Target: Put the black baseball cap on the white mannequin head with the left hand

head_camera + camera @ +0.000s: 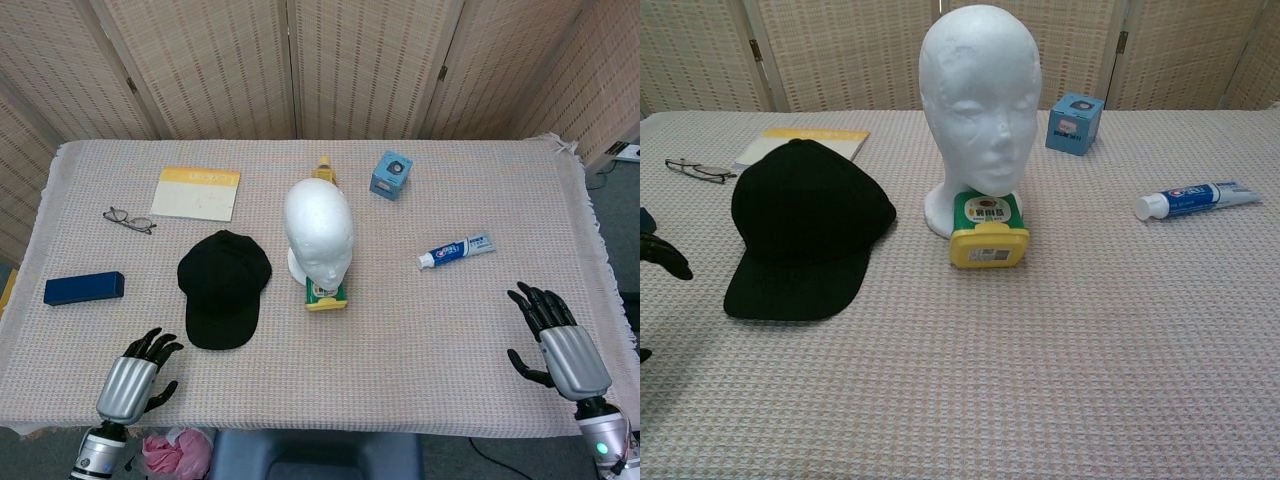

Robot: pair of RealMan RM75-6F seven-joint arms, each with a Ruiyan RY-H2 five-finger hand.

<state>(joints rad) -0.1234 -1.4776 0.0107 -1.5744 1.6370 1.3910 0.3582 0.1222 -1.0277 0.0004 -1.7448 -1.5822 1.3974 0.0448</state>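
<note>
The black baseball cap [224, 288] lies flat on the cloth, brim toward the front edge, also in the chest view [805, 227]. To its right stands the white mannequin head [319, 229], bare and upright [980, 98]. My left hand [134, 376] hovers open near the front edge, below and left of the cap's brim, apart from it; only its dark fingertips [666, 255] enter the chest view at the left edge. My right hand [562, 345] stays open at the front right, holding nothing.
A yellow-green container [326, 294] sits against the mannequin's base. Around it lie a toothpaste tube [456, 250], a blue box [391, 174], a yellow-topped notepad [196, 192], glasses [129, 218] and a dark blue case [84, 288]. A yellow bottle [324, 168] stands behind the head.
</note>
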